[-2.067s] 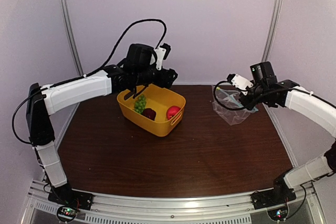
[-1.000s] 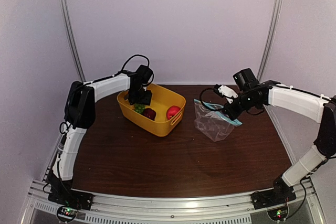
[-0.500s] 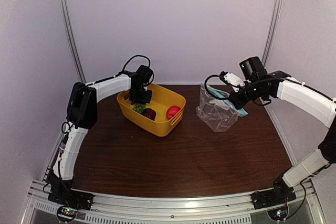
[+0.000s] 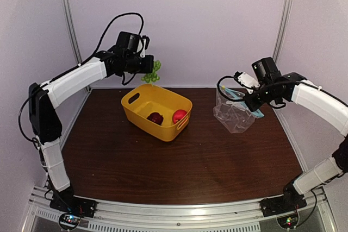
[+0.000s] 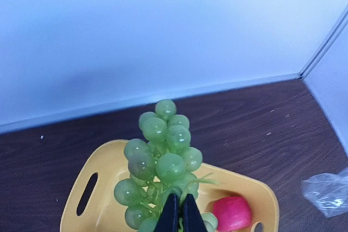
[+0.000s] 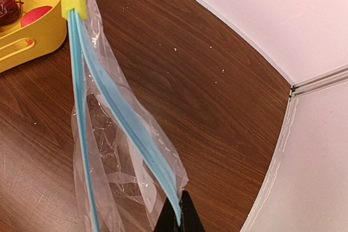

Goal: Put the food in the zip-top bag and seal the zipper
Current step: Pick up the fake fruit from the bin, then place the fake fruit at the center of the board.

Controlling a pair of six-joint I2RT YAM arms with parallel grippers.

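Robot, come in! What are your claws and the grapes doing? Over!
Left claw shut on grape bunch, high above yellow basket. Right claw shut on zipper, zip-top bag hanging open. Nothing seen between basket and bag. Over.

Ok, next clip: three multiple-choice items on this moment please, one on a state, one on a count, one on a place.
1. The right gripper is: A) shut on the bag's blue strip B) open above the bag C) hidden from every view
2. Fruits lying in the basket: A) none B) three C) two
3. The grapes are: A) in the basket B) held up by the left gripper C) in the bag
A: its fingers pinch the strip. C: a dark red fruit and a pink fruit. B: the bunch hangs clear of the basket.
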